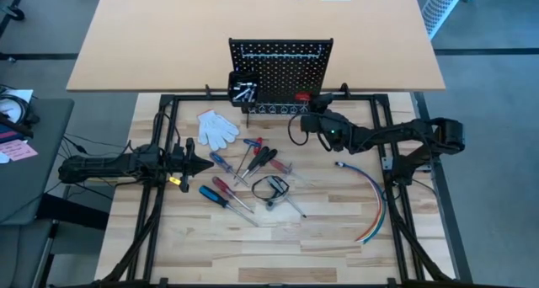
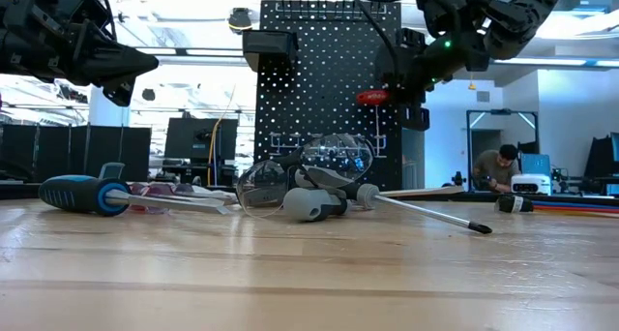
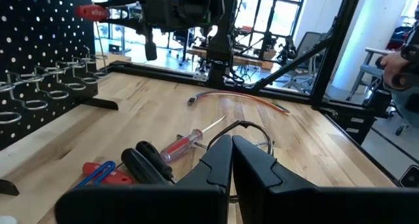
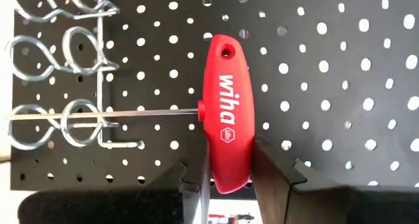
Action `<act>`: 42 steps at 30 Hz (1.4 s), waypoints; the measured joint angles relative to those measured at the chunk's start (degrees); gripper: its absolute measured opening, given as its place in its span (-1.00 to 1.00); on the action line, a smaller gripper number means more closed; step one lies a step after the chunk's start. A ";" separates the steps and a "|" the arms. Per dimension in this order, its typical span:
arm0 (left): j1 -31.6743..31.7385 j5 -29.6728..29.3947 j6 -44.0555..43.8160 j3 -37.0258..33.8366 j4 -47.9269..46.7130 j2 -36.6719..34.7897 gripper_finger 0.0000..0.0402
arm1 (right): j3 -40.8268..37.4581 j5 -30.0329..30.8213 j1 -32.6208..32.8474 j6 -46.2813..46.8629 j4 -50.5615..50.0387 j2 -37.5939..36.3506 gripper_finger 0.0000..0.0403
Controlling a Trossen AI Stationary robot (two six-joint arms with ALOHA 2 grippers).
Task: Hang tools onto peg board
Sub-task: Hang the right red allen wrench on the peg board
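right gripper (image 4: pixel 229 175) clamped on the red T-handle driver (image 4: pixel 226 112), held at the peg board (image 1: pixel 282 69) | wire rings (image 4: pixel 78 112): thin stiff shaft lies across them | driver light, handle smooth, likely slippery; grip handle's end

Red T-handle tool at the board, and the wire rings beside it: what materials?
Red handle: looks like moulded plastic, smooth satin, white printed logo. Its shaft: thin bright metal, likely steel. Wire rings: shiny bent metal wire, probably plated. Peg board: matte black, metal or plastic unclear.
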 joint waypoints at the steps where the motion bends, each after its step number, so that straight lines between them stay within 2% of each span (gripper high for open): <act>1: 0.00 0.00 0.00 0.00 0.00 -0.01 -0.96 | 0.00 -0.04 0.00 -1.04 0.07 -0.01 -0.59; 6: 0.00 0.00 0.00 0.00 0.01 0.00 -0.96 | 0.00 -0.93 0.00 -4.54 0.14 0.00 -0.59; 32: -0.02 0.00 0.31 0.00 0.04 0.00 -0.96 | -0.03 -4.39 -2.43 -7.42 4.50 0.01 -0.59; 42: -0.02 0.00 0.37 0.00 0.09 0.00 -0.95 | -7.34 -4.56 -2.69 -9.33 14.45 0.01 -0.59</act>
